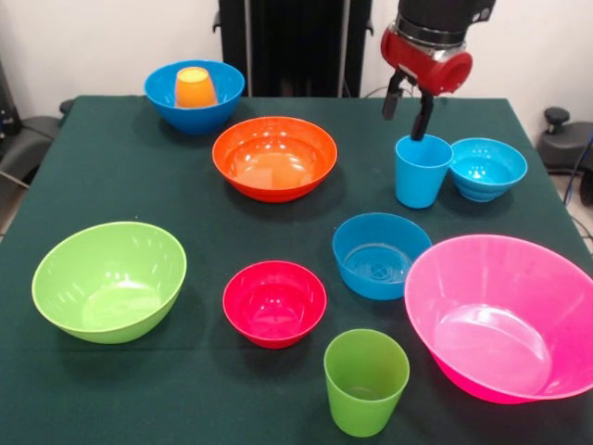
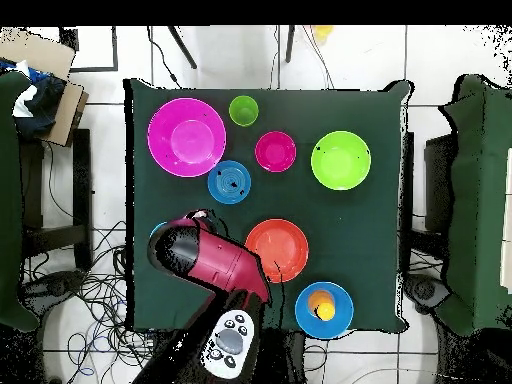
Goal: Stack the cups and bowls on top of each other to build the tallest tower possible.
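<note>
Cups number three and bowls seven, ten pieces in all on the dark green surface (image 1: 185, 195).

In the front view, taking the middle of the surface as the clock's centre:
- The orange cup (image 1: 195, 87) stands mouth-down inside the large blue bowl (image 1: 195, 95) at 11 o'clock.
- The wide orange bowl (image 1: 274, 157) sits near 12 o'clock, close to the centre.
- The light blue cup (image 1: 422, 170) stands upright at 2 o'clock, with the small turquoise bowl (image 1: 486, 168) just beside it, farther out.
- The medium blue bowl (image 1: 380, 255) lies at 4 o'clock, and the large pink bowl (image 1: 505, 315) next to it, at the surface's edge.
- The green cup (image 1: 365, 381) stands upright at 5 o'clock.
- The small red bowl (image 1: 274, 302) sits at 6 o'clock.
- The lime green bowl (image 1: 109, 281) sits at 8 o'clock.

Apart from the orange cup in its bowl, nothing is stacked.

The claw (image 1: 408, 113) hangs over the light blue cup with its fingers spread apart; one fingertip reaches the cup's rim, the other hangs clear above and beside it. It grips nothing.
</note>
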Controlling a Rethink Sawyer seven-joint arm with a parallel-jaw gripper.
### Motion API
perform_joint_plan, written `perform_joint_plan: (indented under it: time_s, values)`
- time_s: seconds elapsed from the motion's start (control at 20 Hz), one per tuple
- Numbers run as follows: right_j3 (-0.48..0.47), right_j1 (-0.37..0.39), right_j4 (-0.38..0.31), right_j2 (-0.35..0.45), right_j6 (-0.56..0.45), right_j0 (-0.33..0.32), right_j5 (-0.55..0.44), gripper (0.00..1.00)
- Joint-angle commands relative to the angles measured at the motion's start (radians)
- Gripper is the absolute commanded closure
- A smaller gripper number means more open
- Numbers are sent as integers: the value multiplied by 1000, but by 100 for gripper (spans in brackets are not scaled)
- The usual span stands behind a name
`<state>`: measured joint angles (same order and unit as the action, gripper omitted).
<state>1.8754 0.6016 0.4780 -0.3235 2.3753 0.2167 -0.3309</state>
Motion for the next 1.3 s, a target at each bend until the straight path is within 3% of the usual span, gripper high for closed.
perform_joint_plan:
  time_s: [0.05,1.05,1.3]
  values:
    - [-87,-90,50,28,231,27,-36,0]
    - [-140,-120,69,-6,198,44,-92,0]
    - [-170,-160,67,-19,199,52,-88,0]
